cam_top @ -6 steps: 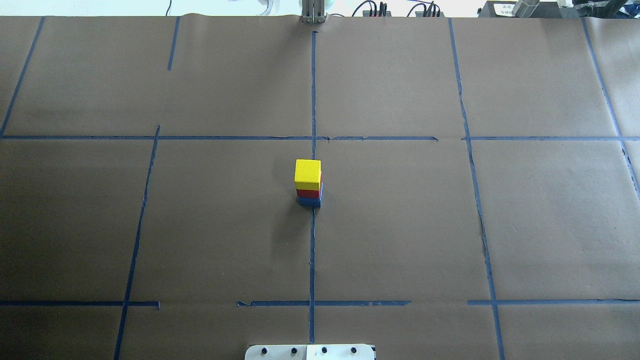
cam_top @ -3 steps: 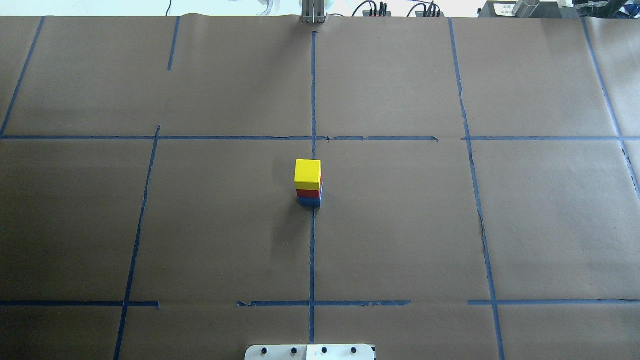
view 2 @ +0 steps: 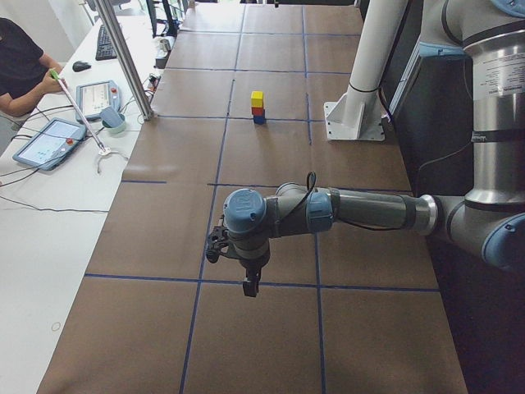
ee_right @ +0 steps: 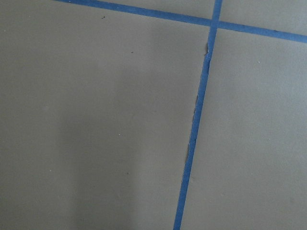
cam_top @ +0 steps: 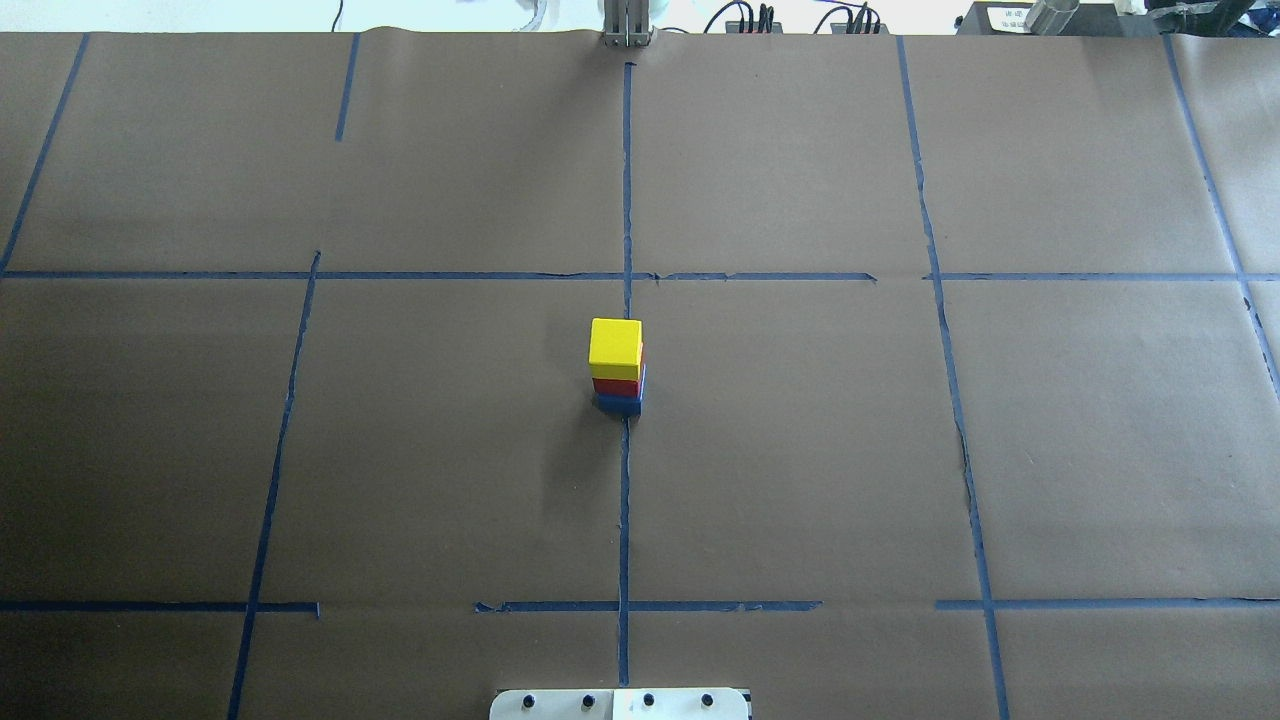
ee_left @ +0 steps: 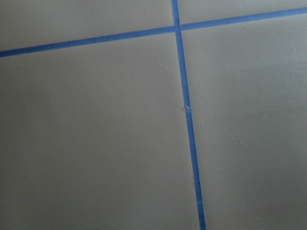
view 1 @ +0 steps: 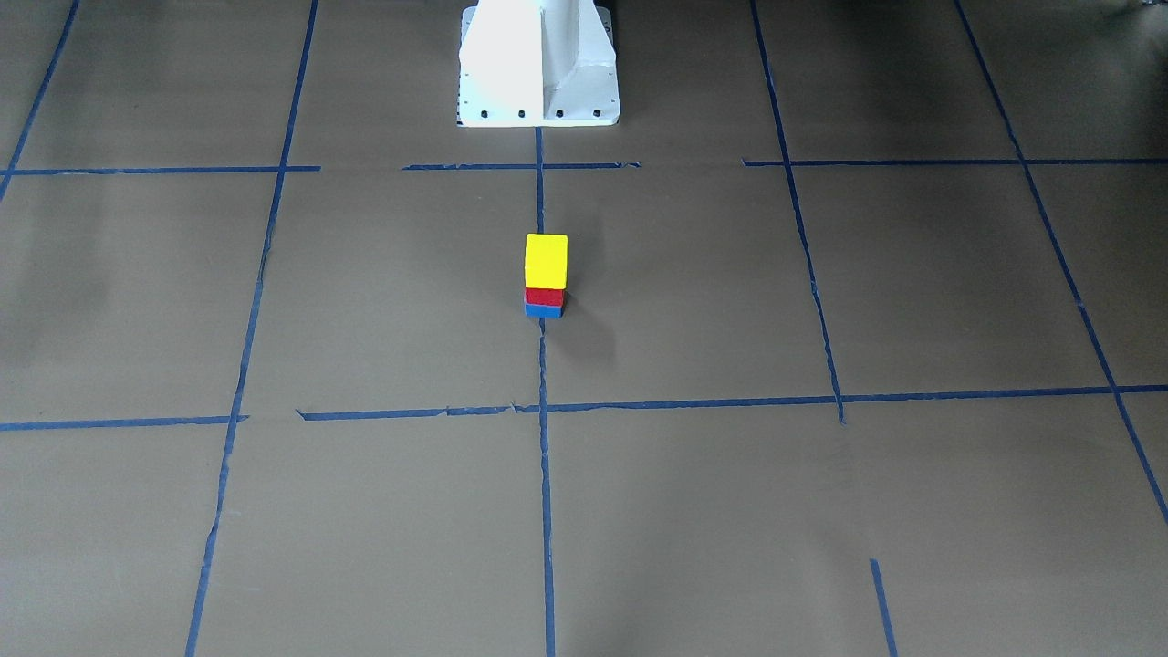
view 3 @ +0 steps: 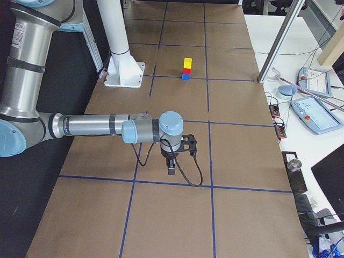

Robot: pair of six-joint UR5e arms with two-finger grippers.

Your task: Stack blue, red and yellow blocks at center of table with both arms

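Brown paper (cam_top: 800, 450) gridded with blue tape (cam_top: 626, 500) covers the table. At its center the yellow block (cam_top: 615, 345) tops the red block (cam_top: 614, 386) and the blue block (cam_top: 618, 405). The left gripper (view 2: 248, 287) and right gripper (view 3: 171, 171) hang well apart from the stack, and it is impossible to tell how their jaws stand.

Brown paper (ee_right: 96, 120) fills the frame. A long blue tape strip (ee_right: 194, 129) runs from the top edge, right of centre, down to the bottom edge, leaning slightly leftward. A second strip (ee_right: 139, 10) crosses it in the upper right, sloping down to the right edge. The long strip's left edge is frayed in places. A soft shadow (ee_right: 100, 182) darkens the lower left.
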